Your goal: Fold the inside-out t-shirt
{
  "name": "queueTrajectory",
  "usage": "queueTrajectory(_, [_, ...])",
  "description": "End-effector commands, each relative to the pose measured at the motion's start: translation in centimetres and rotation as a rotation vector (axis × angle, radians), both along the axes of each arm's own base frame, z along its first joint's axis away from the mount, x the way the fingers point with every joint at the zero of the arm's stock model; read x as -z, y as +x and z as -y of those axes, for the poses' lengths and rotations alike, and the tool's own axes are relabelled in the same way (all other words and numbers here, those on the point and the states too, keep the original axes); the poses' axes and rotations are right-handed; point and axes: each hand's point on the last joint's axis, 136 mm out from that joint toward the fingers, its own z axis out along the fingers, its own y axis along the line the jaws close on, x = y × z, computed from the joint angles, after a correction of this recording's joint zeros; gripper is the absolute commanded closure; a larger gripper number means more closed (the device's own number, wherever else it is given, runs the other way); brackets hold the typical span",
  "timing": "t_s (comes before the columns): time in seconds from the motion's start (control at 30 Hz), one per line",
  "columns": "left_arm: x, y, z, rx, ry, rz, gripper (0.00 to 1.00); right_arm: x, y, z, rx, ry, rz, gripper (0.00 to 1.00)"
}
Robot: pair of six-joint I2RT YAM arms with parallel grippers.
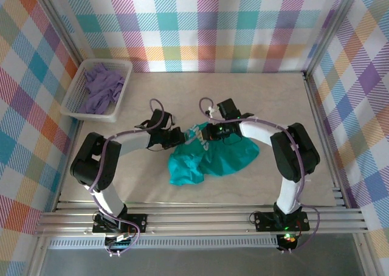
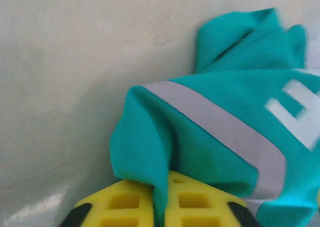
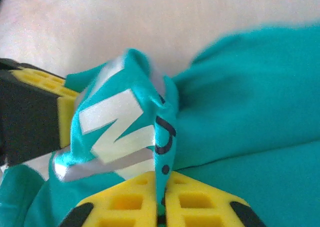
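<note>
Top view: t-shirt point(image 1: 213, 159) is a crumpled teal heap around the middle of the surface point(image 1: 255, 100), a bit nearer the near edge. Not flat, no fold made yet. Left tool point(image 1: 180, 136) and right tool point(image 1: 204, 132) meet close together at the heap's far edge, both down on cloth. Basket point(image 1: 126, 84) sits in the far left corner holding a lavender garment point(image 1: 102, 89), well apart from the work.

Left wrist view: left tool point(image 2: 164, 203) is closed down on a thin ridge of t-shirt point(image 2: 220, 112), with the cloth pinched between the yellow fingers point(image 2: 120, 202). A pale stripe and part of the white print show on the fabric. Bare surface point(image 2: 65, 87) lies beyond.

Right wrist view: right tool point(image 3: 162, 204) is clamped on another bunched fold of the t-shirt point(image 3: 250, 97), white print lettering just above the pinch. The left tool point(image 3: 35, 112) is just beside, at the left of the frame.

Step, judged: grab and spread; both pinches look set, the shirt is not opened out. The next move calls for lifting and drawing the two tools apart to stretch the cloth flat on the surface, without losing either thin pinch. The grips are very close together, so re-gripping farther apart may be needed.
</note>
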Motion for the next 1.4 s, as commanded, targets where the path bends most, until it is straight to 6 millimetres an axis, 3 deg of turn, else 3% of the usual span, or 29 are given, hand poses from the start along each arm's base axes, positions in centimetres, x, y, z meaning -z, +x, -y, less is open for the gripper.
queueTrajectory(0.0, [-12.8, 4.0, -0.5, -0.021, -0.124, 0.356, 1.0, -13.6, 3.2, 1.1, 0.0, 0.119, 0.379, 1.0])
queueTrajectory(0.1, [-22.3, 1.6, -0.6, 0.042, -0.155, 0.63, 1.0, -19.9, 1.3, 2.9, -0.011, 0.123, 0.616, 1.0])
queueTrajectory(0.17, [-24.7, -1.1, -0.7, 0.073, -0.149, 0.713, 0.99, -21.3, -1.0, 4.2, -0.012, 0.126, 0.698, 0.96])
queueTrajectory(0.2, [-24.6, -2.6, -0.6, 0.097, -0.149, 0.721, 0.95, -20.8, -2.3, 5.0, -0.006, 0.123, 0.709, 0.92])
queueTrajectory(0.27, [-22.3, -5.2, -0.4, 0.133, -0.129, 0.671, 0.8, -18.9, -4.7, 6.5, 0.027, 0.113, 0.696, 0.78])
queueTrajectory(0.37, [-15.9, -9.0, -0.6, 0.186, -0.067, 0.503, 0.44, -13.4, -8.3, 8.6, 0.08, 0.078, 0.589, 0.48])
queueTrajectory(0.43, [-12.2, -10.8, -1.7, 0.19, 0.002, 0.397, 0.29, -10.9, -10.2, 9.3, 0.082, 0.073, 0.529, 0.43])
queueTrajectory(0.5, [-9.8, -12.5, -3.2, 0.182, 0.066, 0.313, 0.25, -10.1, -11.8, 8.7, 0.052, 0.11, 0.491, 0.4])
queueTrajectory(0.57, [-9.3, -13.1, -4.3, 0.15, 0.096, 0.284, 0.22, -10.0, -12.6, 7.1, 0.003, 0.147, 0.471, 0.37])
queueTrajectory(0.63, [-8.9, -12.9, -6.0, 0.055, 0.151, 0.252, 0.2, -9.3, -12.4, 5.6, -0.031, 0.096, 0.454, 0.35])
queueTrajectory(0.8, [-6.8, -10.8, -9.3, -0.161, 0.276, 0.169, 0.16, -6.4, -9.1, -0.1, -0.116, -0.042, 0.416, 0.31])
queueTrajectory(0.97, [-4.5, -7.9, -10.9, -0.285, 0.217, 0.095, 0.18, -3.2, -4.4, -5.1, -0.151, -0.116, 0.402, 0.31])
queueTrajectory(1.07, [-3.5, -7.5, -11.0, -0.282, 0.224, 0.077, 0.19, -0.5, -2.7, -7.0, -0.182, -0.168, 0.344, 0.35])
queueTrajectory(1.13, [-2.8, -7.7, -10.5, -0.254, 0.218, 0.05, 0.19, 1.5, -2.4, -7.6, -0.207, -0.196, 0.296, 0.41])
queueTrajectory(1.2, [-1.9, -8.2, -10.1, -0.227, 0.225, 0.021, 0.2, 1.9, -2.4, -8.3, -0.217, -0.179, 0.27, 0.61])
queueTrajectory(1.3, [-1.9, -9.0, -9.4, -0.176, 0.263, 0.046, 0.2, -1.0, -1.8, -7.5, -0.183, -0.143, 0.293, 0.93])
queueTrajectory(1.37, [-2.3, -9.5, -8.8, -0.134, 0.263, 0.087, 0.2, -4.1, -1.1, -5.0, -0.106, -0.079, 0.298, 1.0])
